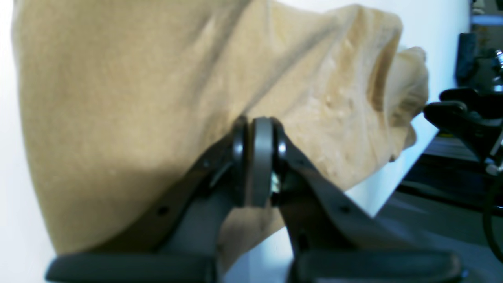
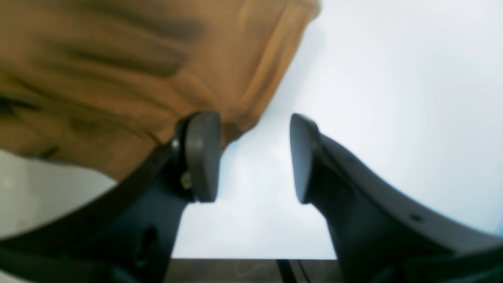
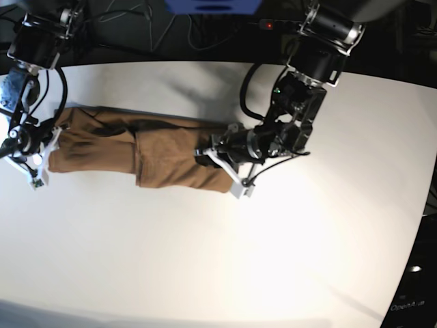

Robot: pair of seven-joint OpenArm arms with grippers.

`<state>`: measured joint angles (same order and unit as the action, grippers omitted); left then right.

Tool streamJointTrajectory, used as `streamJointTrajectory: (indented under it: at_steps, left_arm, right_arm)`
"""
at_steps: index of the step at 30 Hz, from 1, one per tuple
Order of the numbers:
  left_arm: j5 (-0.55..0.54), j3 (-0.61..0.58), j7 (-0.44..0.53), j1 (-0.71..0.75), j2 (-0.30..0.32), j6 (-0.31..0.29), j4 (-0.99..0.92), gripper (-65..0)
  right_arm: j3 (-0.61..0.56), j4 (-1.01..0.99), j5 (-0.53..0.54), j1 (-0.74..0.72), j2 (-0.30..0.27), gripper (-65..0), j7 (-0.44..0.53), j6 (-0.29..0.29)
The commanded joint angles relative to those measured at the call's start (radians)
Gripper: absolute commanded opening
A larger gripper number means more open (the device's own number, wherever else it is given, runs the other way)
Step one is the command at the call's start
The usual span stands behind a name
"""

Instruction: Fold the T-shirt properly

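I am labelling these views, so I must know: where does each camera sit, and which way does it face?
Left wrist: on the left arm, looking along the shut left gripper at the T-shirt it pinches.
Right wrist: on the right arm, looking past the open right gripper at the table.
Base: overhead, looking down on both arms.
Shared: the T-shirt shows in all.

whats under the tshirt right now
The T-shirt lies on the white table. The left gripper is shut on its edge. Anything beneath the cloth is covered.
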<state>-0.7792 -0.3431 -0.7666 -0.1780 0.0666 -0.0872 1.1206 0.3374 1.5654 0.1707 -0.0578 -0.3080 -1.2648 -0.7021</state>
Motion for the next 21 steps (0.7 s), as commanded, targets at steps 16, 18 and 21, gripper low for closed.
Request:
streamJointTrajectory:
  at_steps: [16,18,21]
  left_arm:
    - [0.070,-0.001,-0.060,0.033,0.016,0.050,-0.007,-61.8]
    - [0.070,-0.001,-0.060,0.033,0.016,0.050,-0.007,-61.8]
    - [0.070,-0.001,-0.060,0.034,0.017,0.050,-0.007,-61.8]
  right_arm:
    - [0.041,-0.009,-0.001,-0.034,0.011,-29.0,0.010,0.004]
    - [0.056,-0.050,0.000,-0.040,0.011,-26.7,0.010,0.004]
    - [0.059,-0.118,0.000,-0.069,0.011,-26.4,0.012,0.004]
